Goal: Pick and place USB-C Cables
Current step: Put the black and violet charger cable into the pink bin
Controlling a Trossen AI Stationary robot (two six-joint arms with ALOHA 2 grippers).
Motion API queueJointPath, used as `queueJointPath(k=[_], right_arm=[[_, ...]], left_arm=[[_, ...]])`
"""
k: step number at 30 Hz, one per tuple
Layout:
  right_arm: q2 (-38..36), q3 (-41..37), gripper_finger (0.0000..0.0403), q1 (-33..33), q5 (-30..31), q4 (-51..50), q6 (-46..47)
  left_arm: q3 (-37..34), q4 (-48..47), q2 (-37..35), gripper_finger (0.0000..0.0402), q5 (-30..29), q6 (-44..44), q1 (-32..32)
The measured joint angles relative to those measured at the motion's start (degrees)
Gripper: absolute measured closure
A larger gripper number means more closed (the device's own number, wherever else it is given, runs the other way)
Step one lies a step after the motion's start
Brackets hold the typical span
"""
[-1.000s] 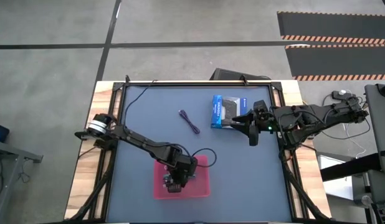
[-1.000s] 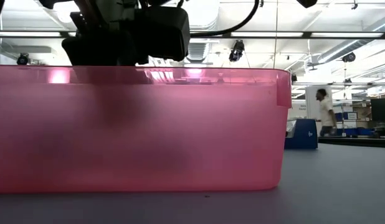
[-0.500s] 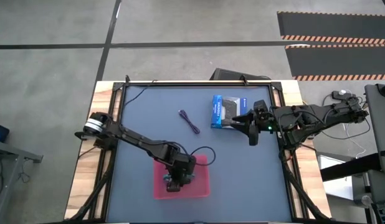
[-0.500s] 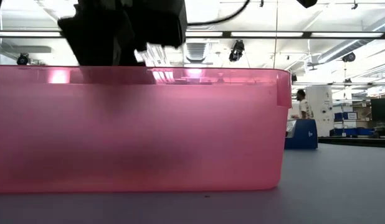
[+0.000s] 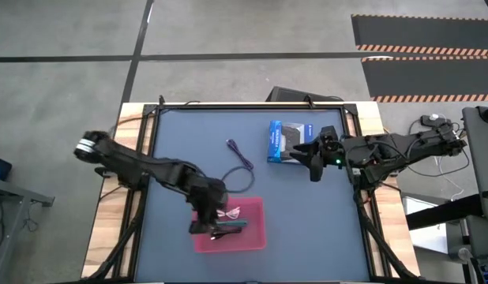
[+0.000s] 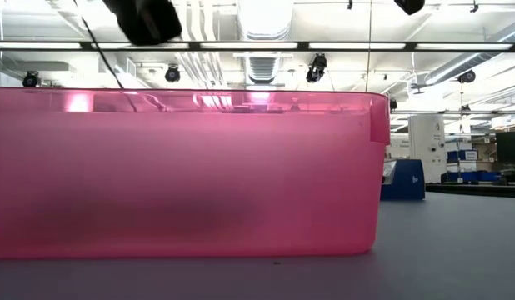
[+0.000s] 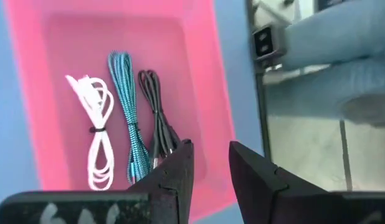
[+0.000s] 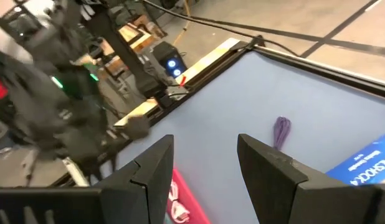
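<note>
tray (image 7: 205, 74) pink | cables: white (image 7: 96, 134), teal braided (image 7: 127, 124), black (image 7: 156, 115), purple (image 5: 240, 154)

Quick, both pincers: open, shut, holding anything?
Left pincer: open, empty, above the pink tray.
Right pincer: open, empty, waiting near the blue-and-black box.

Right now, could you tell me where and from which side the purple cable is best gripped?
Probably at its middle, from straight above. The purple cable lies flat on the bare table as a narrow bundle running diagonally, apart from the box and the tray. Fingers set across its thin width should close on it. The right gripper, open, hovers beside the box; the left gripper is open over the tray's edge.
</note>
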Motion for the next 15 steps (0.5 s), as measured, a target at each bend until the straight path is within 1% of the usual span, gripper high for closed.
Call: queueJointPath(k=[5, 8, 11, 12, 15], right_arm=[[2.35, 0.00, 0.0234, -0.02, 0.58, -0.07, 0.65], [4.10, 0.09, 0.0234, -0.23, 2.03, 0.00, 1.80], [5.62, 0.16, 0.0234, -1.90, 2.74, 0.00, 4.51], [6.10, 0.30, 0.0234, -2.92, 1.87, -0.07, 5.20], [7.95, 1.26, 0.0234, -6.48, -3.30, -0.20, 6.64]], left_arm=[[0.00, -2.63, -9.14, 0.0318, -4.78, 0.48, 0.23], [0.00, -5.22, -14.40, 0.0318, -10.31, 0.53, 0.43], [0.00, -8.49, -18.66, 0.0318, -17.30, 2.03, 0.50], [0.00, -9.38, -19.74, 0.0318, -19.82, 2.74, 0.53], [0.00, -10.62, -22.85, 0.0318, -25.33, 4.87, 1.49]])
